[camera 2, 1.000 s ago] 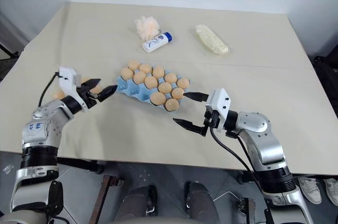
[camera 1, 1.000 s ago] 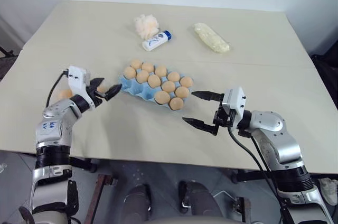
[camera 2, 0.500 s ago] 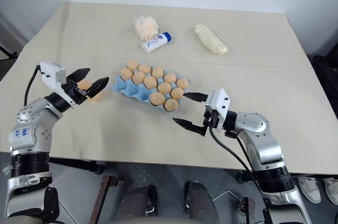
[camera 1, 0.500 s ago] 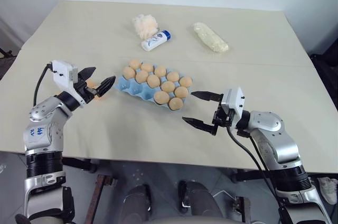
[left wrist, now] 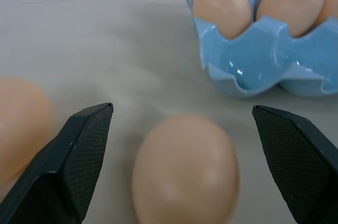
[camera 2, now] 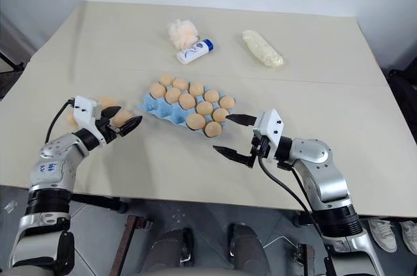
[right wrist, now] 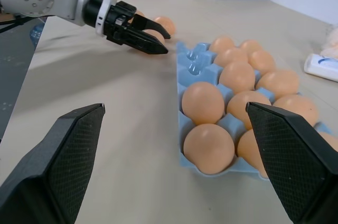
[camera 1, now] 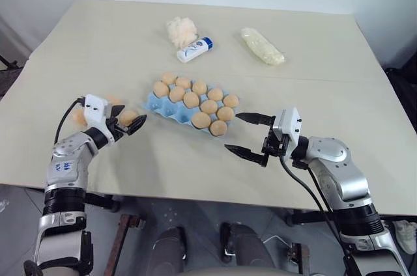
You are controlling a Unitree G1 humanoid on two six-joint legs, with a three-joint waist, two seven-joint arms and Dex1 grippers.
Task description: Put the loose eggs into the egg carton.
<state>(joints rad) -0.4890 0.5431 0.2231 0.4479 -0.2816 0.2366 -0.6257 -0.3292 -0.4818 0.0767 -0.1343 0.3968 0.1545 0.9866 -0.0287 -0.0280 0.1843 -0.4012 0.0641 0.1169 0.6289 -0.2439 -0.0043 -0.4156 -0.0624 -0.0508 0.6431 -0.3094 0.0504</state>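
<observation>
Looking down, head views: my left gripper point(camera 1: 128, 122) has dropped a little towards the worktop point(camera 1: 313, 61), fingers apart around a loose egg point(camera 1: 128, 117) beside the egg carton point(camera 1: 193, 105).
Left wrist: egg point(left wrist: 185, 168) between the open fingers, unclamped; closing comes next.
Right wrist: right gripper point(camera 1: 246, 135) spread, empty, near the carton point(right wrist: 196, 129).

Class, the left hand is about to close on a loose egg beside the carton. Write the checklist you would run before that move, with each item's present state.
1. Left hand open: ok.
2. Loose egg between its fingers: ok.
3. Fingers clear of the second loose egg: cannot tell, it lies close beside one.
4. Egg carton has empty cups on the near side: ok.
5. Right hand open, apart from the carton: ok.
</observation>
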